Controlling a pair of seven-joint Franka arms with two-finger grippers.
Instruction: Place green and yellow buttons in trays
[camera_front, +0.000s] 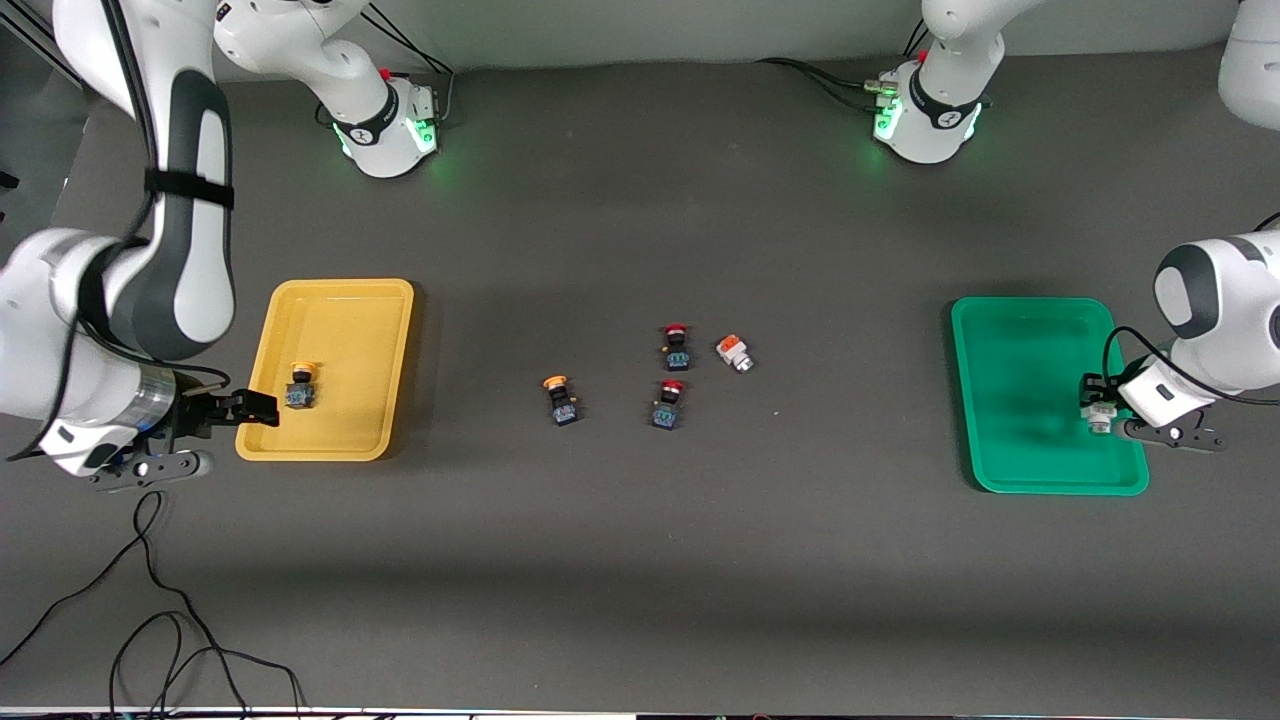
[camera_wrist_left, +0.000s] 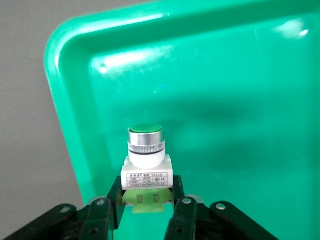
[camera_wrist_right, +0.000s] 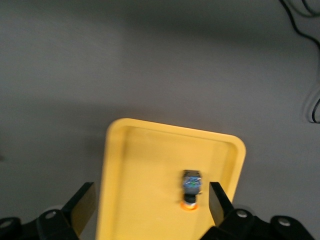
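Note:
My left gripper (camera_front: 1098, 408) is shut on the green button (camera_front: 1100, 424), a green cap on a white-grey body, and holds it over the green tray (camera_front: 1020, 330). In the left wrist view the green button (camera_wrist_left: 145, 150) sits between the fingers (camera_wrist_left: 183, 215) above the green tray (camera_wrist_left: 225, 90). My right gripper (camera_front: 256, 408) is open and empty over the yellow tray's (camera_front: 340, 292) edge. One yellow button (camera_front: 301, 386) lies in that tray; it also shows in the right wrist view (camera_wrist_right: 191, 187) on the yellow tray (camera_wrist_right: 135, 170), between the open gripper's (camera_wrist_right: 150, 207) fingers. A second yellow button (camera_front: 561, 398) lies mid-table.
Two red-capped black-blue buttons (camera_front: 676, 347) (camera_front: 669, 403) and an orange-capped white-grey button (camera_front: 735, 352) lie mid-table beside the second yellow button. Black cables (camera_front: 160, 620) trail on the table near the front camera at the right arm's end.

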